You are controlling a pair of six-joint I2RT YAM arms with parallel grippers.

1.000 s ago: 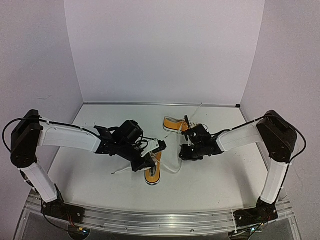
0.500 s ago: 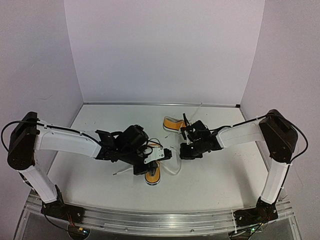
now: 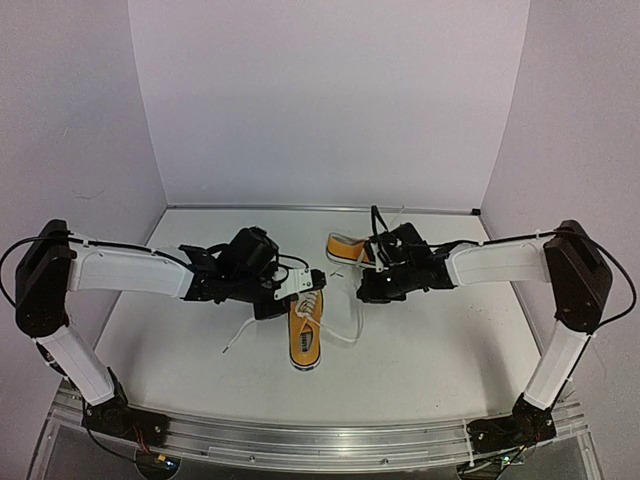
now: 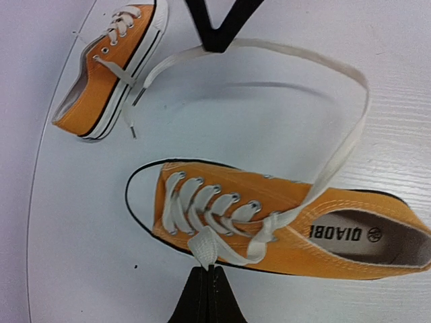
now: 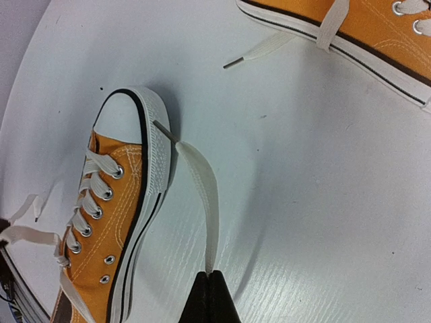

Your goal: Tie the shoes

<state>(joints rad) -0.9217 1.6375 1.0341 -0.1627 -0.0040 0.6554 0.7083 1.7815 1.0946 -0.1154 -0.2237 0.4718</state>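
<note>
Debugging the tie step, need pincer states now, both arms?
Left pincer: shut on a lace strand at the front shoe eyelets.
Right pincer: shut on the long lace end.

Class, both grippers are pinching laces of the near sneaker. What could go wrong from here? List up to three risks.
1. Nothing pins the near sneaker; a pull by the left gripper, shut on its lace close to the eyelets, may drag or tip it.
2. The right gripper holds the other lace near its tip; it might slip out.
3. That tip lies against the near sneaker, at its sole, so it might snag there.
</note>
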